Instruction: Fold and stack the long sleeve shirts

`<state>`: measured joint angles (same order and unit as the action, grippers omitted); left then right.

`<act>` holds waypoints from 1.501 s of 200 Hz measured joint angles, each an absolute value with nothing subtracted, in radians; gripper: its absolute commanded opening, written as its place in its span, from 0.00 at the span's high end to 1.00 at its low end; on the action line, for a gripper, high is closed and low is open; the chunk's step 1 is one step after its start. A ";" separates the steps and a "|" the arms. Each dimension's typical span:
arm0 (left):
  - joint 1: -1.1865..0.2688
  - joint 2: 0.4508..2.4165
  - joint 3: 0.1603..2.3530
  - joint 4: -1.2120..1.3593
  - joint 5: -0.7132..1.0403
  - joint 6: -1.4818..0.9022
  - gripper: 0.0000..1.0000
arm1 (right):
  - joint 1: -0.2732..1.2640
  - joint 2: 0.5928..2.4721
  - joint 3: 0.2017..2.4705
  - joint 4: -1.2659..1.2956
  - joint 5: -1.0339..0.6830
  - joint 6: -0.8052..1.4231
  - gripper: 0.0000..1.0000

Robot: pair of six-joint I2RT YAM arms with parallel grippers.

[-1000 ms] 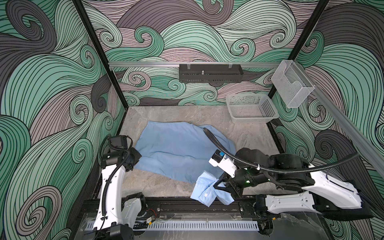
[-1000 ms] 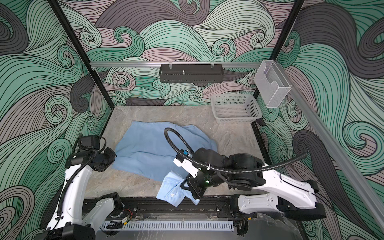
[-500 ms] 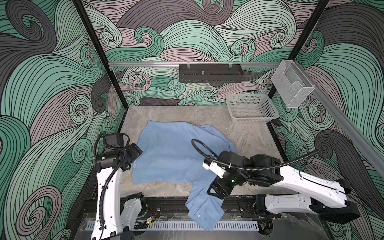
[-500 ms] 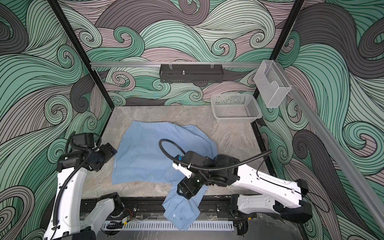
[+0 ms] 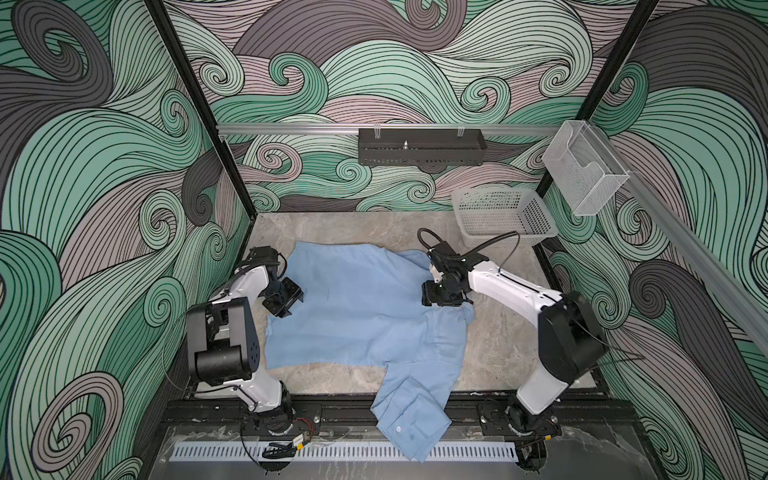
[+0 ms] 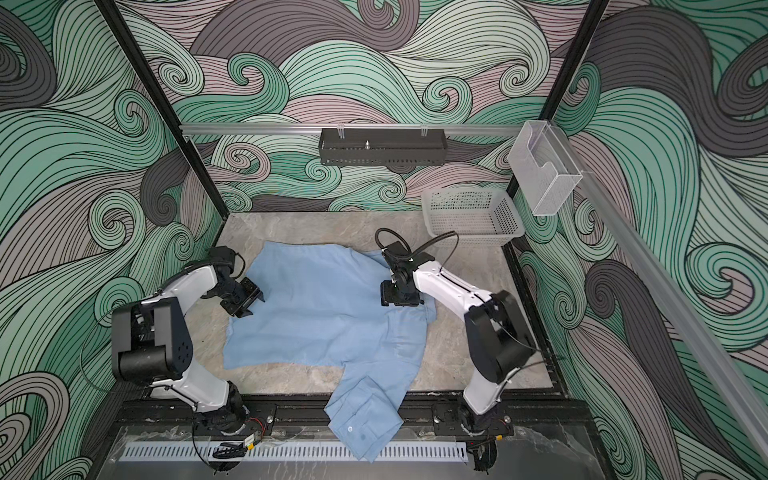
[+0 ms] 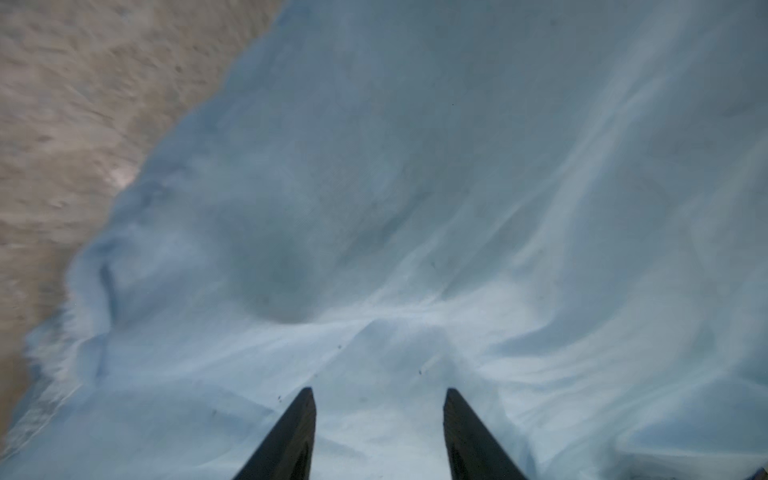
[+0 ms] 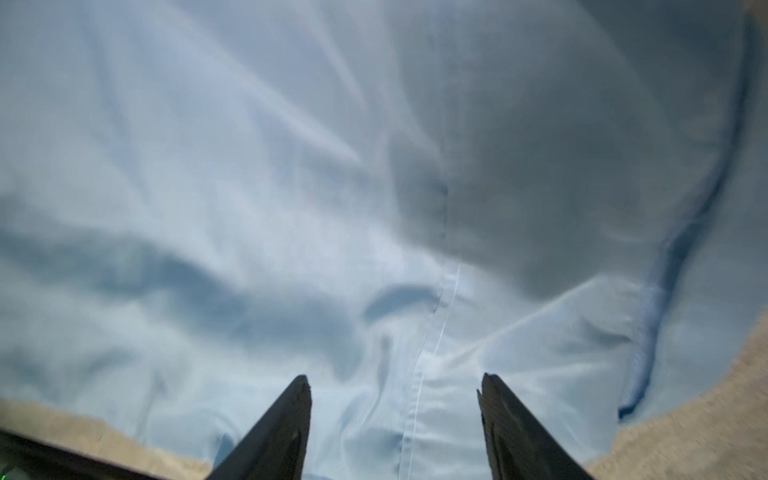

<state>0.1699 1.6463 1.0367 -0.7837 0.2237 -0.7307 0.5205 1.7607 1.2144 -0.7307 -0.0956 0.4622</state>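
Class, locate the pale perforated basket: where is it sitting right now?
In a top view the basket stands in the far right corner of the table, just beyond the right arm, apart from the blue shirt.

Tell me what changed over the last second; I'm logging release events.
The right gripper opened its jaws, let go of the bunched sleeve and swung back over the light blue shirt; the sleeve now hangs over the front edge of the table. The left gripper also opened its jaws and shifted inward over the shirt's edge. The perforated basket stayed put.
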 measured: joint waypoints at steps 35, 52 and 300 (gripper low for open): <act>0.161 1.695 0.996 -0.743 0.209 -0.760 0.35 | 0.461 1.832 1.149 -0.659 -0.079 0.565 0.33; 0.163 1.689 0.965 -0.738 0.203 -0.768 0.33 | 0.429 1.804 1.105 -0.621 -0.079 0.620 0.33; 0.156 2.380 2.088 -0.969 0.198 -0.609 0.26 | 0.442 2.308 2.170 -0.933 -0.064 0.319 0.28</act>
<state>0.1562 2.3802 2.0884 -0.9691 0.1978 -0.6090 0.4423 2.3085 2.1700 -0.9333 -0.0639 0.3191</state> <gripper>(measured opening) 0.750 0.718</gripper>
